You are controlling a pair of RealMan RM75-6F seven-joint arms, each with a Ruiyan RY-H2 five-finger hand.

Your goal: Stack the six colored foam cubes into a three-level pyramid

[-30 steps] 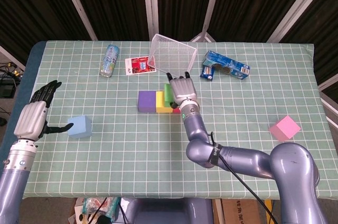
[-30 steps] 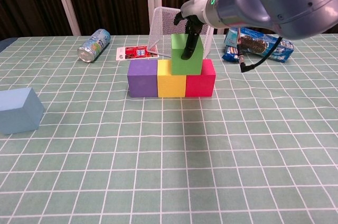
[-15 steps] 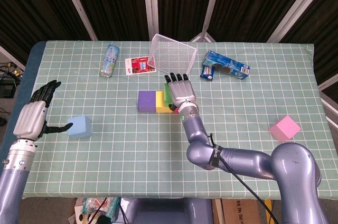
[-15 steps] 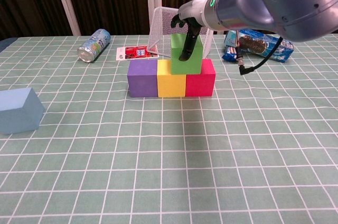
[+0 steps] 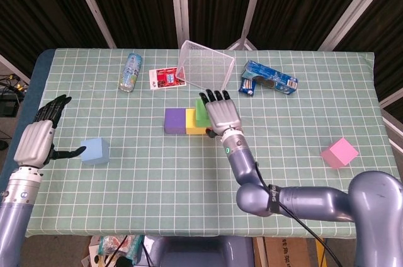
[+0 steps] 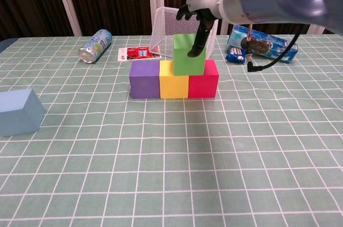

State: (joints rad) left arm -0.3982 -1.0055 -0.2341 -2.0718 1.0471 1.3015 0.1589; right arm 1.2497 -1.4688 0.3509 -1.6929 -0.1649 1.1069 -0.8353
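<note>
1. Right hand [image 6: 197,29], fingers spread, hovers over the green foam cube [image 6: 188,55] atop the yellow foam cube [image 6: 173,80] and red foam cube [image 6: 203,80], holding nothing.
2. Left hand [image 5: 39,138], spread, waits beside the light-blue foam cube [image 5: 95,151] at nine o'clock; foam likely light, squashy; grip opposite faces.

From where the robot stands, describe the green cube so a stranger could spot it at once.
Find the white wire basket at the table's far middle; just in front of it sits a row of purple, yellow and red cubes. The green cube is the only one on top of that row, over the yellow and red ones, under the right hand.
</note>
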